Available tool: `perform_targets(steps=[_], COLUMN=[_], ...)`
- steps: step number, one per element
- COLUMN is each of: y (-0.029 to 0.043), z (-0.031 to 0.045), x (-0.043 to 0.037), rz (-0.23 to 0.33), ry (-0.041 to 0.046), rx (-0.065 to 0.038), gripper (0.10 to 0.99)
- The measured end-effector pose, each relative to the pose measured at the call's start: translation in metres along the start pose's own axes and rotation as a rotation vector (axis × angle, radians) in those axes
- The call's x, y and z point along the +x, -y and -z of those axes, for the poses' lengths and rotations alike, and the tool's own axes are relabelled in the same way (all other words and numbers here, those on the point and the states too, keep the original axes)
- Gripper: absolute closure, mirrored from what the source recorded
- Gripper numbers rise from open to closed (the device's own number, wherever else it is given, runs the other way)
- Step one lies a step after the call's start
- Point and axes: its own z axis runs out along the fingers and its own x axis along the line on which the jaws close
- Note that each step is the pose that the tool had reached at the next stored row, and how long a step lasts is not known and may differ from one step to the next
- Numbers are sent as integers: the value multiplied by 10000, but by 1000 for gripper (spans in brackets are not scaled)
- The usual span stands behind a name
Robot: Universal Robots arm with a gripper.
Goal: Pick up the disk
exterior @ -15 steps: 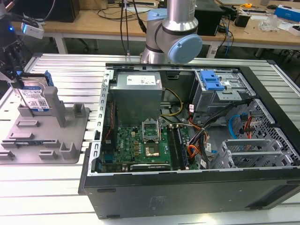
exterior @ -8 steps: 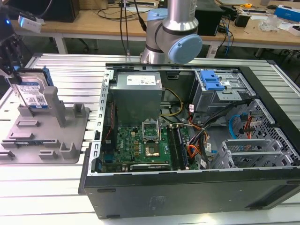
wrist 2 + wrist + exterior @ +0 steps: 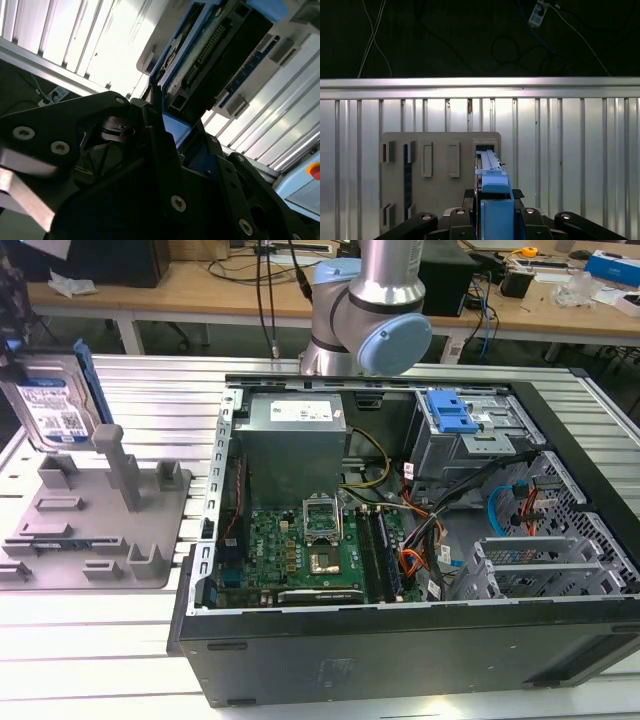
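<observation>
Blue rails of the disk (image 3: pixel 55 405) sit pinched in the black claw (image 3: pixel 165 125), held up over the grey holder (image 3: pixel 95 530) at the desk's far left, and a weak squeeze could drop it.

1. We see the disk (image 3: pixel 52 405) as silver metal with a glossy paper label and blue plastic rails.
2. Below our matt black gripper (image 3: pixel 492 220), the holder (image 3: pixel 95 525) looks matt grey plastic on ribbed, shiny metal table (image 3: pixel 130 630).

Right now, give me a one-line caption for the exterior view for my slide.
Disk held upright above the grey holder, at the exterior view's left of an open computer case on the slatted metal table.
</observation>
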Motion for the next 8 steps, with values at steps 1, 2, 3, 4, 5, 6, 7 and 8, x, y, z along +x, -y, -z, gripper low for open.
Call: perform_targets(steps=[1, 2, 3, 4, 5, 6, 7, 8], y=[-1, -3, -5, -6, -8, -10, -11, -13], z=[43, 110, 172, 216, 289, 338, 399, 468], x=[1, 3, 4, 6, 7, 9, 10, 12], rz=[0, 0, 0, 0, 0, 0, 0, 0], ry=[1, 0, -1, 0, 0, 0, 0, 0], rx=[0, 0, -1, 1, 0, 0, 0, -1], gripper=[722, 722, 722, 722, 722, 722, 722, 722])
